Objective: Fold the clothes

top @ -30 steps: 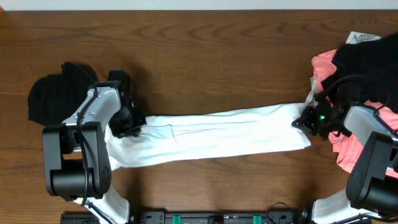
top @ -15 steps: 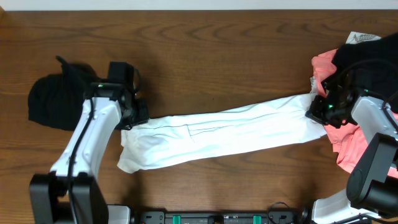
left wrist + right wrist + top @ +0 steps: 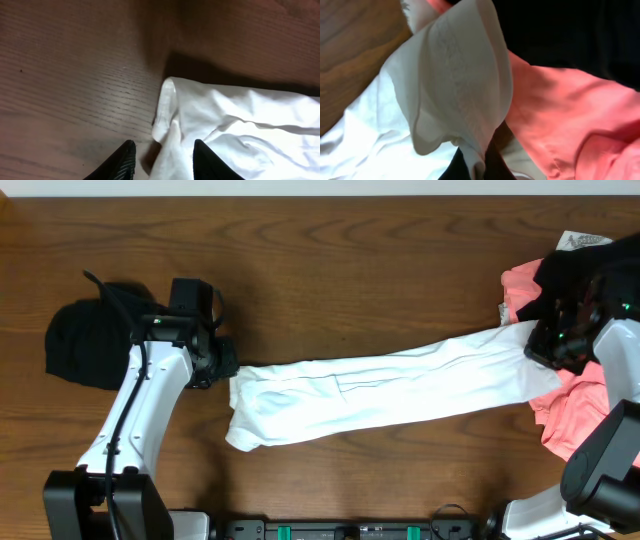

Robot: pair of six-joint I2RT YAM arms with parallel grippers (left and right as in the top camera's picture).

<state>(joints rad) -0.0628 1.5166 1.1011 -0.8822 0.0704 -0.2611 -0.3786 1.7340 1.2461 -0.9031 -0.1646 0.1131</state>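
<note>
The left arm (image 3: 150, 395) reaches from the near edge up across the worktop (image 3: 350, 270) to the left end of the white T-shirt (image 3: 380, 390). There the left claw (image 3: 164, 146) stands partly open, its two fingers apart and the rolled edge of the shirt lying loose on the worktop below them. The right arm (image 3: 612, 355) bends inward over the coral-pink garment (image 3: 570, 420), and the right claw (image 3: 548, 345) is clenched on the right end of the shirt, which lies stretched as a long band across the worktop.
</note>
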